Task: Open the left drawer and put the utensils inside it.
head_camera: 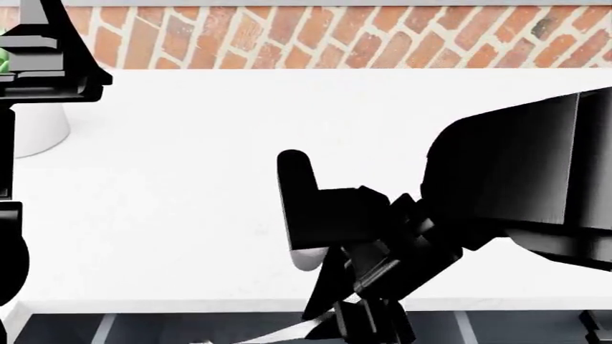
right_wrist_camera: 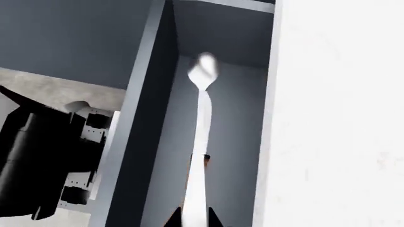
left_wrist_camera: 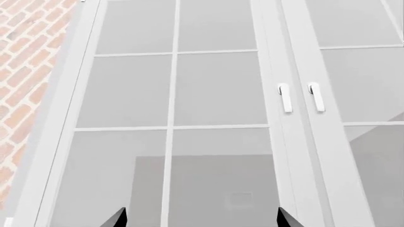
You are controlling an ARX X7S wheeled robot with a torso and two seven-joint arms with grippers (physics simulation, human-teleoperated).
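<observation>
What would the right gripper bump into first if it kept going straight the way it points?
Probably the grey inside of the open dark slate-grey drawer. The right gripper, jaws closed on the pale metal spoon, points into it, though depth is unclear.

brick wall (head_camera: 383, 36), white-framed windows (left_wrist_camera: 170, 94)

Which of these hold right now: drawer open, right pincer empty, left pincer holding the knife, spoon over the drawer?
1. The left drawer is open. True.
2. The right pincer is empty. False: it is shut on the spoon.
3. The left pincer holds the knife. False: it is open with nothing between its tips, facing a window.
4. The spoon's bowl is over the inside of the drawer. True.
</observation>
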